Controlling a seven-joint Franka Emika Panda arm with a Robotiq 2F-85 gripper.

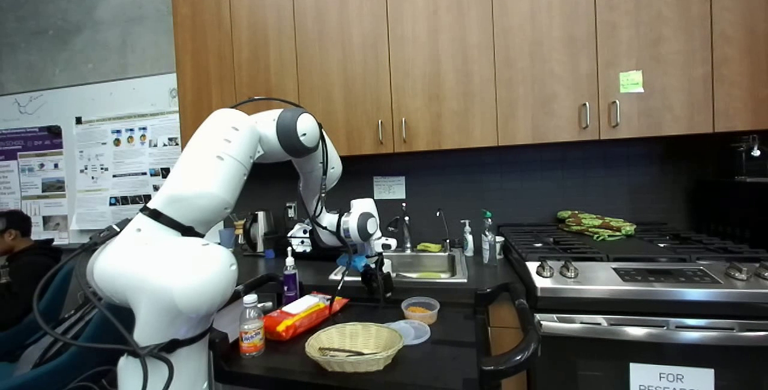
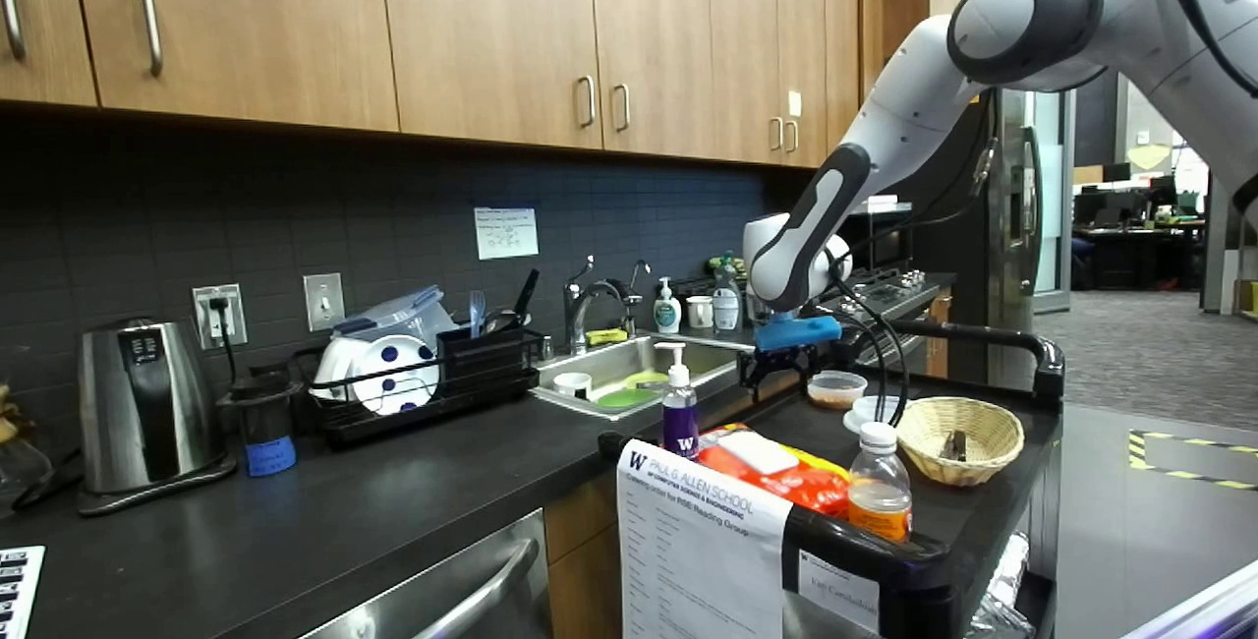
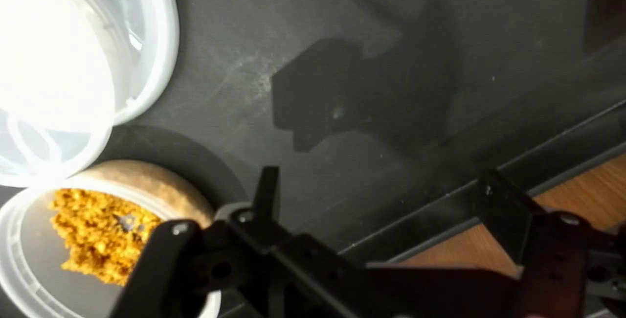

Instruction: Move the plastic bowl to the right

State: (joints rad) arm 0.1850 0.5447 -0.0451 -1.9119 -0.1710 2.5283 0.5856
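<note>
The plastic bowl (image 1: 420, 318) is a small round clear tub with orange-tan crumbly contents. It stands on the black cart top, near the counter, also in an exterior view (image 2: 835, 400). In the wrist view the bowl (image 3: 151, 186) is at the lower left, partly hidden by a finger. My gripper (image 3: 381, 195) is open and empty, its fingers wide apart over the cart's edge strip, beside the bowl. The gripper is dark in both exterior views (image 1: 377, 285) (image 2: 779, 372), above the cart edge, to the left of the bowl. I cannot tell whether it touches the bowl.
A pale translucent lid or dish (image 1: 413, 332) lies close to the bowl. A woven basket (image 1: 354, 361) holds dark items. A red packet (image 1: 288, 325), a Welch's bottle (image 1: 251, 327) and a purple pump bottle (image 1: 290, 282) stand on the left. A cart handle (image 1: 516, 342) is at the right.
</note>
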